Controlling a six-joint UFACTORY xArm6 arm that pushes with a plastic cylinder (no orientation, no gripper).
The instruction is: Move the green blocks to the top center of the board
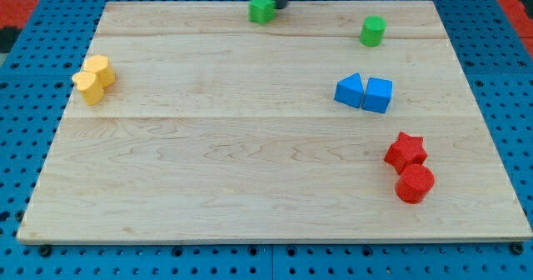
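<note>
A green star-like block (261, 8) sits at the top centre of the wooden board (250, 147). A green cylinder (372, 31) stands at the view's upper right, well apart from it. My tip (279, 5) is at the top edge of the view, just to the right of the green star-like block, touching or nearly touching it. Only the lowest part of the rod shows.
Two yellow blocks (93, 79) lie together at the left edge. A blue triangular block (350, 90) and a blue cube (378, 94) sit side by side at the right. A red star (405, 150) and a red cylinder (414, 183) sit at the lower right.
</note>
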